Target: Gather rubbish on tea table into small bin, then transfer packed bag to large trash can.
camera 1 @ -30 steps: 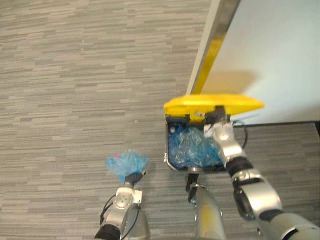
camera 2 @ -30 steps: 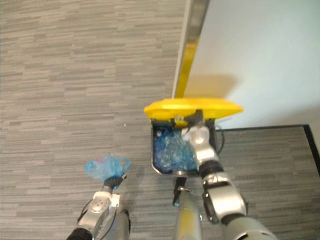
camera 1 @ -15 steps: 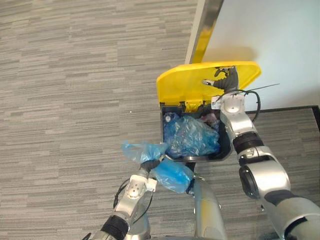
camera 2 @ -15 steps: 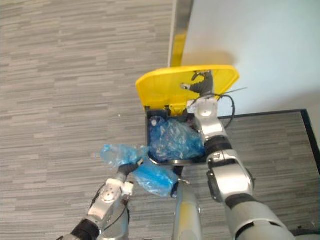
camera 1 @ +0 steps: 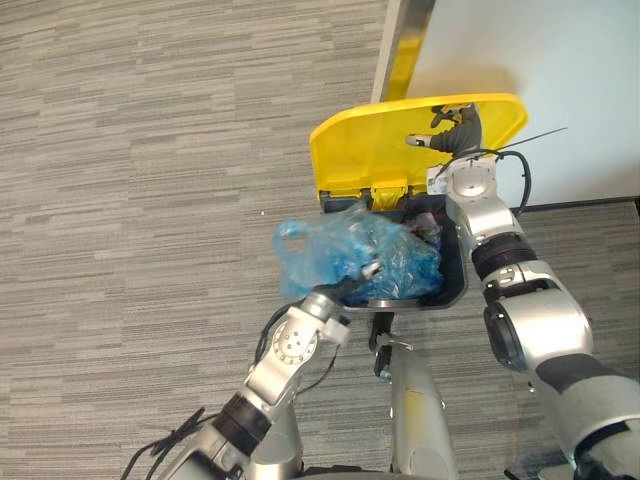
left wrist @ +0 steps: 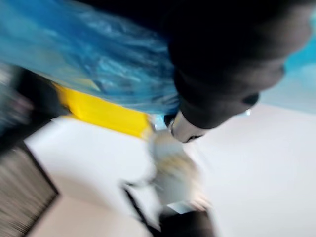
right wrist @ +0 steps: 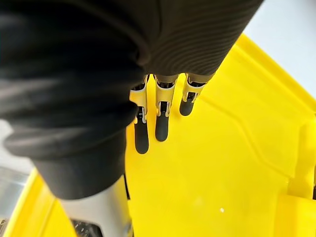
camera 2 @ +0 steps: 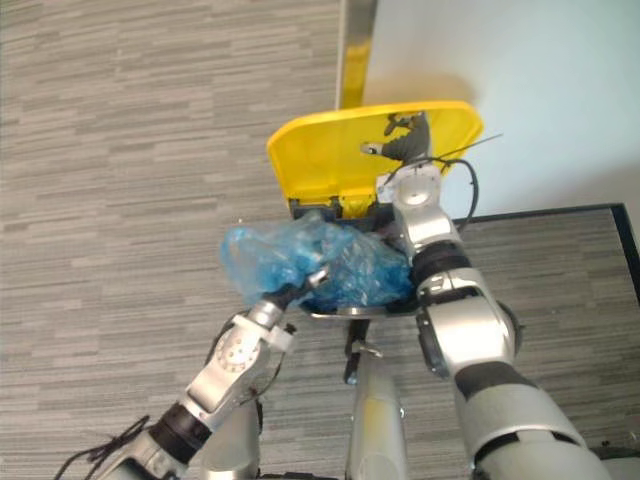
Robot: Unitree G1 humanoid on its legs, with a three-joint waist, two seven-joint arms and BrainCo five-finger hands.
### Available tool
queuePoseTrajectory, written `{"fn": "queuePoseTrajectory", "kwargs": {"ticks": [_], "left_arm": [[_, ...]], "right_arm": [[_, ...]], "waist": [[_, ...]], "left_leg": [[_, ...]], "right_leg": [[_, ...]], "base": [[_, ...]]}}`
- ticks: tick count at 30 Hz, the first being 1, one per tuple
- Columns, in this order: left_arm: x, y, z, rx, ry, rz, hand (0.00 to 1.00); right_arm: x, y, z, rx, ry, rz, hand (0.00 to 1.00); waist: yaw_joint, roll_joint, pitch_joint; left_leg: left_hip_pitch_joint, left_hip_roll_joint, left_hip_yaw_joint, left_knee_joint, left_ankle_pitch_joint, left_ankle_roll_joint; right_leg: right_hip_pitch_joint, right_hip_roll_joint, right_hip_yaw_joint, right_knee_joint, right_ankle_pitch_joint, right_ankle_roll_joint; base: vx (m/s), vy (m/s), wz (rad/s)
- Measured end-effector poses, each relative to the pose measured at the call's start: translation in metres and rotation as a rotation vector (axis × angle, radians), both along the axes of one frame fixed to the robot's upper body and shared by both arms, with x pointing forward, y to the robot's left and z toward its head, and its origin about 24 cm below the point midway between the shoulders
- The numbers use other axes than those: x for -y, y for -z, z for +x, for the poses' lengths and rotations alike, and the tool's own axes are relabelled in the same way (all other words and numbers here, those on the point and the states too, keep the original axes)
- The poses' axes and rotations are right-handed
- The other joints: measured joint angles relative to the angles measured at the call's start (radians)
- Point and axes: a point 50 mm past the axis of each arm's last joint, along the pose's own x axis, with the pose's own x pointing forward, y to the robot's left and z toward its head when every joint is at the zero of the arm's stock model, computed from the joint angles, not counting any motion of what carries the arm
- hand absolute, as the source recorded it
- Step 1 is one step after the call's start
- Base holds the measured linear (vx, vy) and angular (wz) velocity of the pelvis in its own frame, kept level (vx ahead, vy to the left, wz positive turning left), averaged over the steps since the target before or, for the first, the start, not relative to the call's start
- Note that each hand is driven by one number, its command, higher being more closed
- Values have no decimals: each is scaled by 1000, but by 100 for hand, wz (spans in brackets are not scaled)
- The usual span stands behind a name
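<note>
The large trash can [camera 1: 456, 291] is dark, with a blue liner [camera 1: 412, 268] inside, and stands on the floor against the wall. Its yellow lid [camera 1: 365, 160] is tipped up and back. My right hand [camera 1: 455, 125] rests against the lid's inner face with straight fingers [right wrist: 163, 123], holding it open. My left hand [camera 1: 338, 296] is shut on the packed blue bag [camera 1: 315, 252]. The bag hangs over the can's left rim and partly over its opening. In the left wrist view the blue bag [left wrist: 89, 59] bulges past the hand's dark cover.
A white wall [camera 1: 560, 60] rises behind the can, with a shiny metal strip [camera 1: 405, 40] along its left edge and a black skirting line [camera 1: 600, 203] at its foot. Grey striped carpet [camera 1: 130, 150] spreads to the left.
My right hand has pushed the raised lid further back. My left hand has carried the blue bag from the floor side up and right, over the can's rim.
</note>
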Motion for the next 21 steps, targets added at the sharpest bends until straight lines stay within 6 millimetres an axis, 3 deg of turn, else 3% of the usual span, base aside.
{"fn": "queuePoseTrajectory", "kwargs": {"ticks": [14,21], "left_arm": [[10,-76,8,247,-41,-134,100],[20,-95,21,297,-65,-120,100]], "right_arm": [[-8,-6,1,4,-36,-38,0],[-11,-14,2,17,-53,-40,0]], "waist": [[-17,0,0],[-28,-2,13]], "left_leg": [[0,2,7,-1,0,0],[1,2,10,0,0,-1]], "right_leg": [[-17,2,6,25,-15,0],[-18,1,10,30,-15,0]], "base": [[10,-22,-1],[3,-10,0]]}}
